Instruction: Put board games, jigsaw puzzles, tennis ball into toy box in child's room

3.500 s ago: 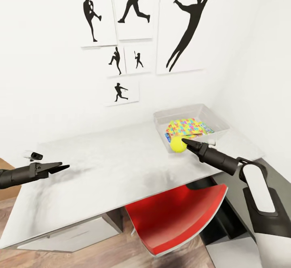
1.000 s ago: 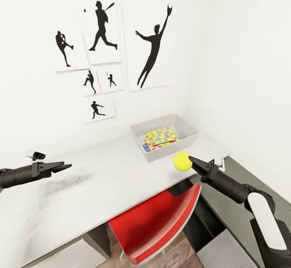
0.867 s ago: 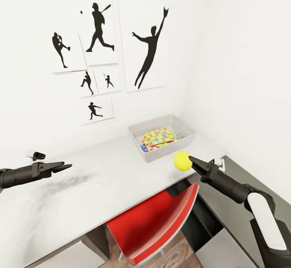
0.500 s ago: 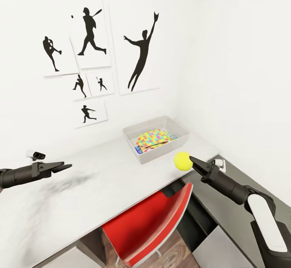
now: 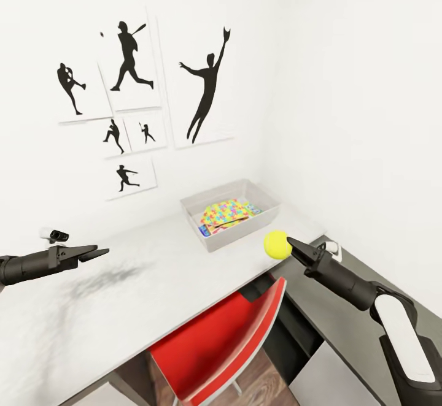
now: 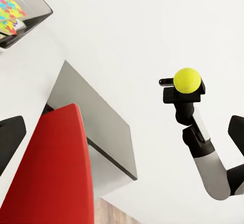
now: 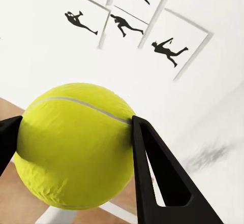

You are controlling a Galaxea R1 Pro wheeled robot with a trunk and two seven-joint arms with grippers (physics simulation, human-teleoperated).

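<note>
My right gripper (image 5: 287, 244) is shut on the yellow-green tennis ball (image 5: 277, 244), holding it in the air over the table's front right corner. In the right wrist view the ball (image 7: 76, 145) sits squeezed between the black fingers (image 7: 152, 168). The light grey toy box (image 5: 216, 243) stands on the table (image 5: 141, 283) at the back, a little beyond and left of the ball. Multicoloured jigsaw puzzles (image 5: 224, 213) lie inside it, over something blue-edged. My left gripper (image 5: 92, 251) hovers open over the table's left part. The left wrist view shows the ball (image 6: 187, 79) from the side. The bed is out of view.
A red chair (image 5: 215, 344) is tucked under the table's front edge. The lower dark grey desk section (image 5: 344, 338) runs along the right wall under my right arm. Black silhouette sports pictures (image 5: 129, 93) hang on the white wall behind the table.
The camera has turned, sliding the whole picture leftward. The ball stays in my right gripper, now farther from the toy box's front wall than 3.5 s ago. The left gripper holds its pose.
</note>
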